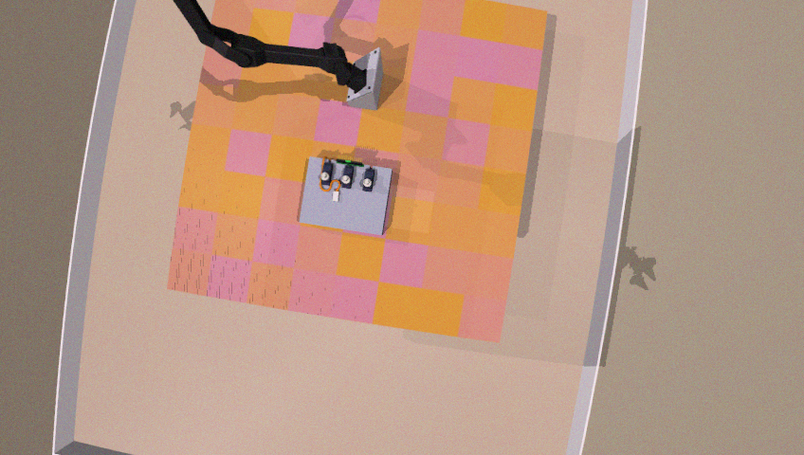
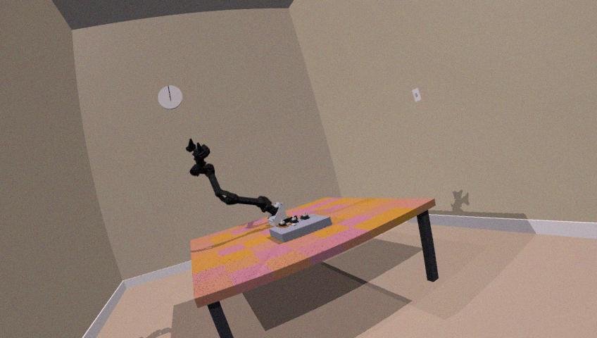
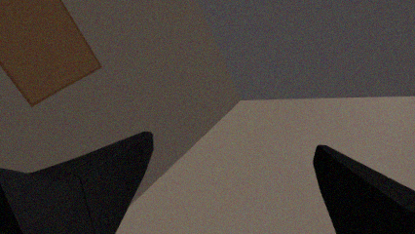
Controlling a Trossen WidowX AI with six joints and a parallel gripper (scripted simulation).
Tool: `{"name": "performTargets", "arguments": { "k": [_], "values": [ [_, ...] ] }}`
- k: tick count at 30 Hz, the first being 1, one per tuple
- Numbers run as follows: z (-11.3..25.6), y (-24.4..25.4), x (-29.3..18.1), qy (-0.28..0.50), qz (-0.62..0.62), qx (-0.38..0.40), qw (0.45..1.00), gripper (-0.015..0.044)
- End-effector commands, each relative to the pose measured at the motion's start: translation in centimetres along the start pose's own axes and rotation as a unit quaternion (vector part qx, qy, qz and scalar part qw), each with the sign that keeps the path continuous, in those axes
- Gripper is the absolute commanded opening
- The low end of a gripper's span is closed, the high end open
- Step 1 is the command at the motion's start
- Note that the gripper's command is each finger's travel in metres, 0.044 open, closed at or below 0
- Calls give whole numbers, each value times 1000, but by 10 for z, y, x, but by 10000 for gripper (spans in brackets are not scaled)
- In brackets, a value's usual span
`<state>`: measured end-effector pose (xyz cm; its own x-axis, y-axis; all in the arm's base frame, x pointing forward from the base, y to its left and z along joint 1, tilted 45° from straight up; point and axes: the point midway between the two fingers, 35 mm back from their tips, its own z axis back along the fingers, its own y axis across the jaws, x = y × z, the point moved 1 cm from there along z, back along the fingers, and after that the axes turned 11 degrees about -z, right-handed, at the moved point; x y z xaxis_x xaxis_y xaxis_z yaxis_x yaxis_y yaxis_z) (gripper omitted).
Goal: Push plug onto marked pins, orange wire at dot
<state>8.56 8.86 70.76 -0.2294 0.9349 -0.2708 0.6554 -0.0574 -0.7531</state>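
My gripper (image 2: 195, 144) (image 3: 232, 146) is open and empty, raised high above and away from the table; the top view does not show it. The grey-blue holder (image 1: 344, 215) (image 2: 301, 229) sits on the table. A dark servo (image 1: 326, 171) at its left in the top view has a curled orange lead (image 1: 322, 186). The small white plug (image 1: 336, 195) (image 2: 293, 224) lies on the holder's top. A dark strip with a bright green part (image 1: 348, 161) runs along the holder edge nearest the arm base. Single pins, the dot and the plug's holes are too small to tell.
Two more dark servos (image 1: 347, 175) (image 1: 368, 179) stand in the holder beside the first. The grey arm base (image 1: 374, 90) (image 2: 278, 213) stands on the patchwork table (image 1: 360, 256) (image 2: 234, 259), close behind the holder. A wall clock (image 2: 170, 96) hangs beyond the arm.
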Motion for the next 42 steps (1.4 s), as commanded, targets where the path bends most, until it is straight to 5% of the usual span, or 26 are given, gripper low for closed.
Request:
{"name": "performTargets", "arguments": {
  "k": [1,11,42],
  "values": [
    [0,0,0,0,1,0,1000,374],
    [0,2,7,16,92,-9,996,115],
    [-5,31,43,64,505,-14,861,115]
  ]
}}
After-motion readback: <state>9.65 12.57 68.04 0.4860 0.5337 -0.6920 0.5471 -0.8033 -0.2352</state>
